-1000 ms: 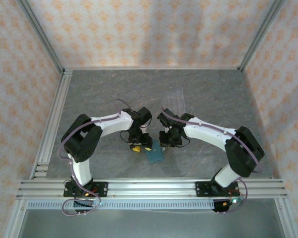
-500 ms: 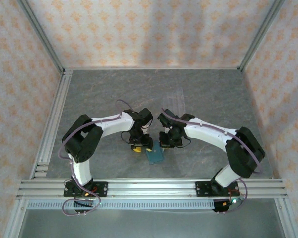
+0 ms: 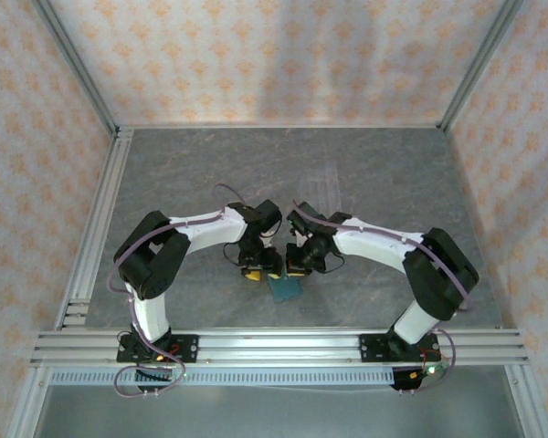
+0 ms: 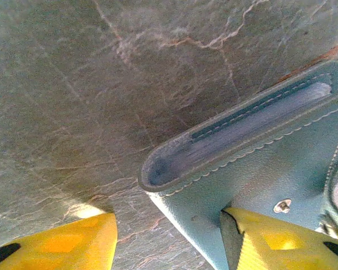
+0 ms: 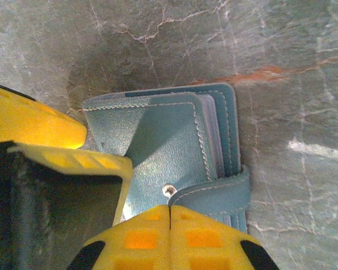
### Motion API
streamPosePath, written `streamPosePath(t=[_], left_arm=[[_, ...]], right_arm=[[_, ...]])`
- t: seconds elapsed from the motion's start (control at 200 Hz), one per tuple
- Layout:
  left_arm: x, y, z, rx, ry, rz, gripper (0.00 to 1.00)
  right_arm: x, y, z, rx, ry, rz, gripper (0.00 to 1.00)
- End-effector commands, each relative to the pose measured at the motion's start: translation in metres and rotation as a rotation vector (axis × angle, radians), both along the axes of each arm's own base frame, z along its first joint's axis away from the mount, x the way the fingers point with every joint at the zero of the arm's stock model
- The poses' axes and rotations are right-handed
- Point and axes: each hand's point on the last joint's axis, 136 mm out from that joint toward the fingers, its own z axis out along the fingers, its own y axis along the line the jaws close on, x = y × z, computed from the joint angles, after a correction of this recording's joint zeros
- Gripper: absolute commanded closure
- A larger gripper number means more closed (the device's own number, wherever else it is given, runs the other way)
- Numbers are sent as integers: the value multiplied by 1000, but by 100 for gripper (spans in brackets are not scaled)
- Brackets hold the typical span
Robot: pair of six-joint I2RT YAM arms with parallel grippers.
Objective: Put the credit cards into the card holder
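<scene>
The card holder lies folded on the counter; the left end effector is released, one finger resting on its cover beside the stud. The right end effector is clenched at its strap, though whether it pinches the strap cannot be told. The strap is best worked slowly at the stud while the left finger pins the cover flat, so the holder neither slides nor springs open

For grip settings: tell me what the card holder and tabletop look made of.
Card holder: probably leather or faux leather, teal, matte, with pale edge stitching and a metal-looking stud. Tabletop: grey, veined like stone, slightly glossy; possibly only a printed surface.
</scene>
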Motion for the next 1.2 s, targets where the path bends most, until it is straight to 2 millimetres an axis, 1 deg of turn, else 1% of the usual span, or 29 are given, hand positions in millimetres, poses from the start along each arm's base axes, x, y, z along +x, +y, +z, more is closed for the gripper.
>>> streamPosePath(t=[0.0,0.626,0.771,1.021,1.196], left_arm=[[-12,8,-16,61,24,-5,47],[-11,6,-18,52,27,-2,47],[-10,5,-18,50,25,-1,47],[-9,4,-18,47,21,6,47],[-9,4,-17,44,21,8,47]], right_arm=[[4,9,-1,28,16,-8,100],[3,18,-18,32,85,-13,100],[1,17,-22,22,103,-16,100],[-4,14,-34,-13,126,-25,100],[-13,10,-50,-70,135,-32,100]])
